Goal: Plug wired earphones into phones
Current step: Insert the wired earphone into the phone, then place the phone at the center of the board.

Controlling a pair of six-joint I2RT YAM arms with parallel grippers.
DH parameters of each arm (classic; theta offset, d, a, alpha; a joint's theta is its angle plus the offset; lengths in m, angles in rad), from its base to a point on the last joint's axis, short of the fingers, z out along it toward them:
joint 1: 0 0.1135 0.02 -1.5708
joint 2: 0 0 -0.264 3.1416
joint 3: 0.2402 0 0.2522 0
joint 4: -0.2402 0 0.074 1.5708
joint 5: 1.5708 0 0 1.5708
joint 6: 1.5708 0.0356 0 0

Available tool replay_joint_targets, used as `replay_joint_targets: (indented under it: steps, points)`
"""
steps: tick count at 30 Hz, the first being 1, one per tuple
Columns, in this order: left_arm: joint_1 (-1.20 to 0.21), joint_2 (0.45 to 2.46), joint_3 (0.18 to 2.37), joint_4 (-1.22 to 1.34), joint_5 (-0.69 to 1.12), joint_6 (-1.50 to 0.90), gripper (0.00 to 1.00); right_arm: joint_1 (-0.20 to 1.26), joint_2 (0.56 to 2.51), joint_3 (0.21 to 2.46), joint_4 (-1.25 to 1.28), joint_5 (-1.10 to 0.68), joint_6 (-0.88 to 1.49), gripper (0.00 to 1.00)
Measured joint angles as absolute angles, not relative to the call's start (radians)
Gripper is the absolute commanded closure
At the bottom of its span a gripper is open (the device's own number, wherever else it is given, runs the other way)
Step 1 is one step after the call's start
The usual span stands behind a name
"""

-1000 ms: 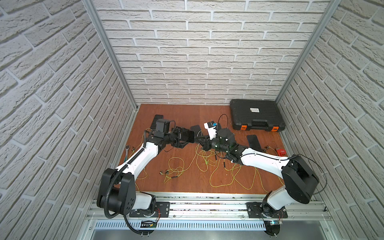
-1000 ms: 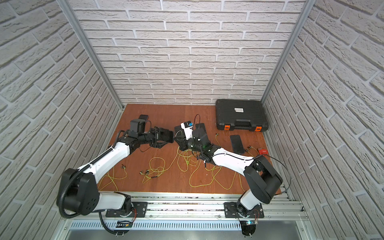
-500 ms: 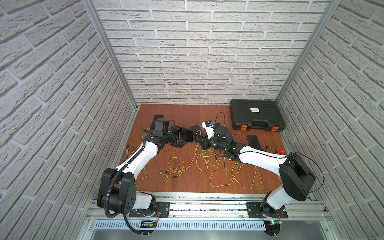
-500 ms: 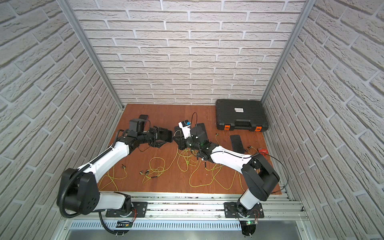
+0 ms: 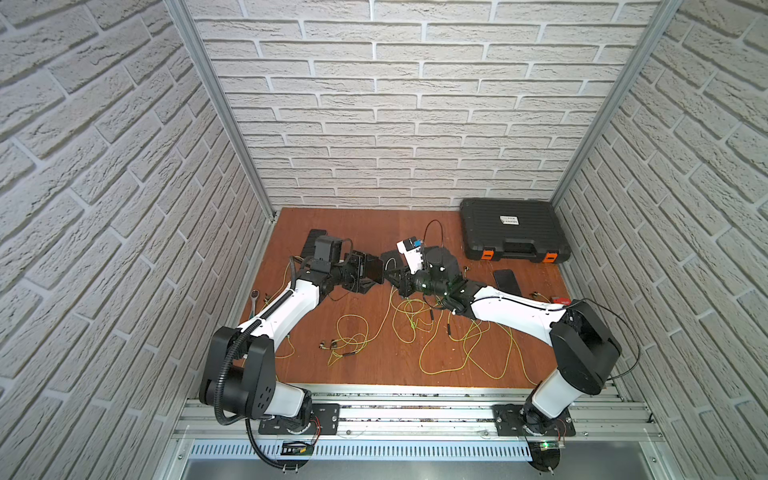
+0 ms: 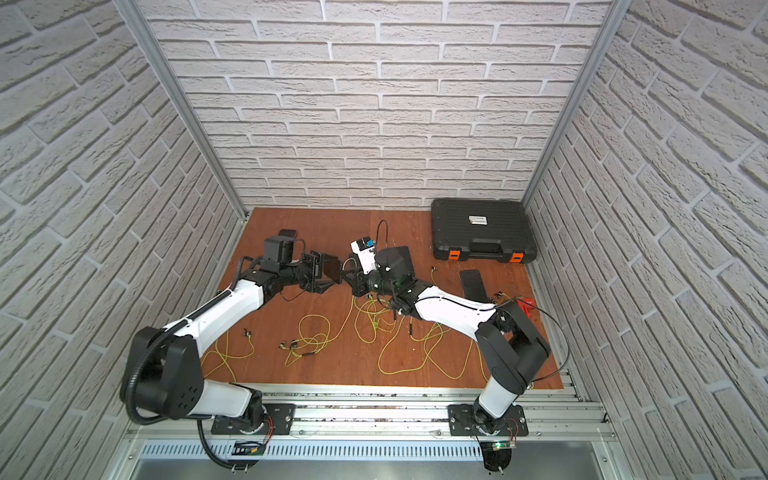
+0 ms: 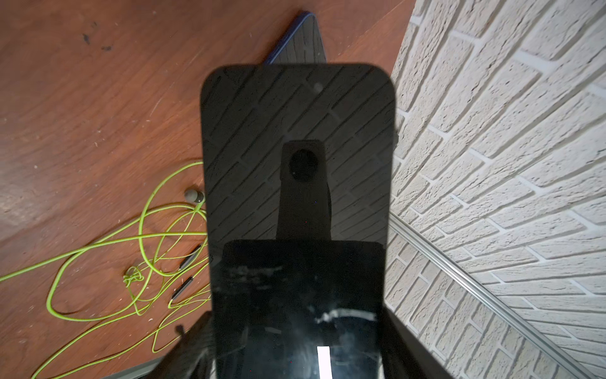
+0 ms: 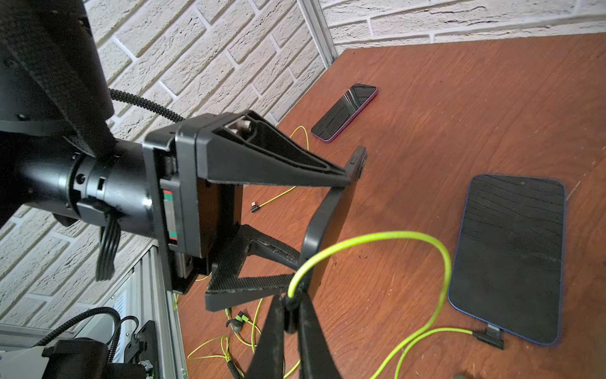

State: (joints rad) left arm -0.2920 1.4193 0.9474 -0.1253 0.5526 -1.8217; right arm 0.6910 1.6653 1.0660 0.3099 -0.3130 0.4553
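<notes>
Overhead, in both top views, the left hand [image 5: 368, 272] clamps a raised phone [image 5: 376, 268] across its width above the desk [image 5: 374, 232]; the case [image 5: 511, 232] label is too small to read. Left wrist: its screen shows no brand. Right wrist: the right hand [image 8: 290, 306] pinches a green cord [image 8: 377, 236] near it; a skewed push could twist the phone loose.

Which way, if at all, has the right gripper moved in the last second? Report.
Yes: the right gripper shifted away from the black case, toward the phone the left gripper holds.
</notes>
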Motion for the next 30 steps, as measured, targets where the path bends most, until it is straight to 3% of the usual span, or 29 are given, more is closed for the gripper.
replay_joint_targets:
  steps: [3,7,10,16,30]
  points:
    - [-0.292,1.419,0.947,-0.127,0.547,-1.822,1.0,0.691,1.667,1.067,0.309,-0.311,0.456,0.9]
    - [-0.289,1.42,0.982,-0.212,0.578,-1.748,1.0,0.691,1.666,1.067,0.284,-0.303,0.458,0.5]
    - [-0.279,1.446,1.079,-0.364,0.598,-1.606,1.0,0.681,1.661,1.067,0.224,-0.303,0.459,0.37]
    - [-0.213,1.615,1.274,-0.608,0.502,-1.259,1.0,0.656,1.563,1.019,0.091,-0.302,0.459,0.28]
    - [-0.311,2.106,1.72,-1.013,0.139,-0.593,1.0,0.622,1.424,0.884,-0.038,-0.129,0.489,0.26]
